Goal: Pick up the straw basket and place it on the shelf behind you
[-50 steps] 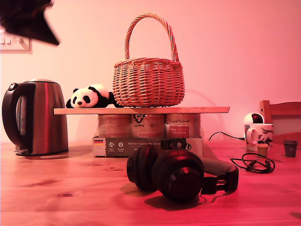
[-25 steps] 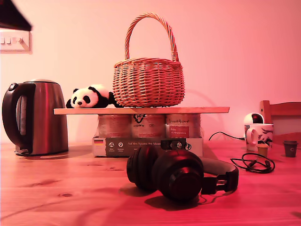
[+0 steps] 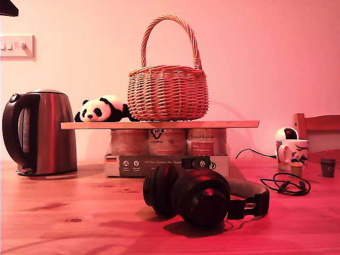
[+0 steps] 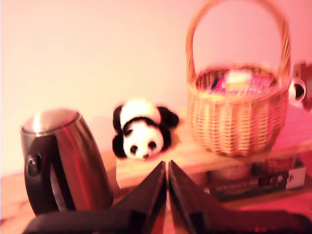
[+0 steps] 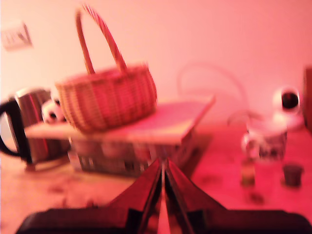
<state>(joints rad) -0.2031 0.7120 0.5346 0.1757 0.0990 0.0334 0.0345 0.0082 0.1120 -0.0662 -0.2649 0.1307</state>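
Note:
The straw basket (image 3: 168,93) stands upright on the shelf (image 3: 159,125), a thin light-wood board lying across a pack of jars. The first wrist view looks down on the straw basket (image 4: 237,109) from a distance, with something colourful inside it. My first gripper (image 4: 167,168) is shut and holds nothing, well short of the board. My second gripper (image 5: 162,168) is also shut and holds nothing, away from the straw basket (image 5: 108,97) and the shelf (image 5: 165,124). In the exterior view only a dark bit of an arm (image 3: 7,7) shows in the top left corner.
A toy panda (image 3: 101,110) lies on the board beside the basket. A steel kettle (image 3: 40,133) stands at the exterior view's left. Black headphones (image 3: 199,195) lie on the wooden tabletop (image 3: 79,218) in front. A mug (image 3: 292,152), a cable (image 3: 287,184) and small cups are at the right.
The dark arm part at the exterior view's top left has drawn up and away, shrinking to a sliver in the corner. The basket and board have not moved.

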